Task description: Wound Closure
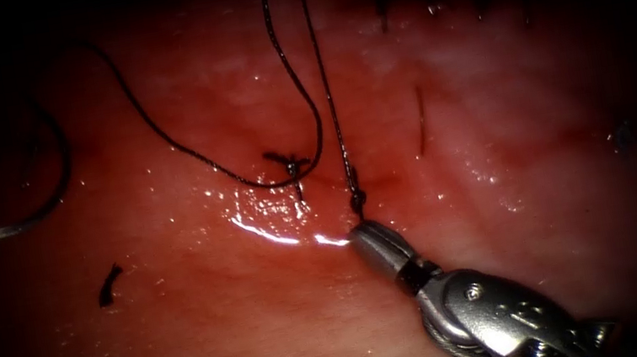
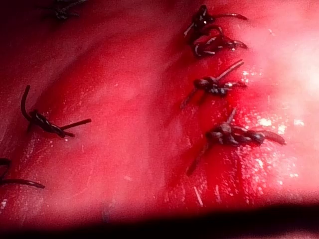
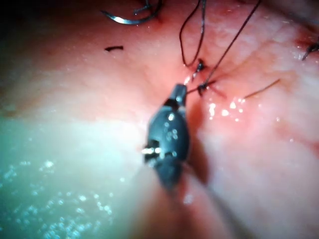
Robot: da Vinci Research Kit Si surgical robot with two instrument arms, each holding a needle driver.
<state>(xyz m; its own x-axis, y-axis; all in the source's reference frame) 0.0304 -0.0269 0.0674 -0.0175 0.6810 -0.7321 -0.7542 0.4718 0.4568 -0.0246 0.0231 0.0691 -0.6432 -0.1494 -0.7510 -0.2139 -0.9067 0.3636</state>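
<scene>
**Ana:** Endoscope view first. Where is the needle [image 1: 34,211]?

**Ben:** It lies loose on the tissue [image 1: 215,331], far to the left of the knot [image 1: 357,198] that sits on the cut, and neither tool holds it. I cannot tell whether its point is in the tissue; most of the curve lies on top.

**Ana:** And the thread [image 1: 305,95]?

**Ben:** One strand runs from near the needle across to an older stitch [image 1: 289,163] just left of the knot, loops there and climbs up out of view. A second strand rises almost straight up from the knot.

**Ana:** The right arm's hand [image 1: 363,235]?

**Ben:** It comes in from below and right of the knot, its tip touching or just under it. The jaws look pressed together, apparently on the thread at the knot. In the right wrist view the same hand [image 3: 178,92] points at the knot [image 3: 202,88], with the needle [image 3: 130,19] well beyond it.

**Ana:** Anything else?

**Ben:** A cut end of thread [image 1: 108,285] lies between the needle and the knot, lower down. The left wrist view shows a row of tied stitches [image 2: 217,84] on the tissue.
</scene>
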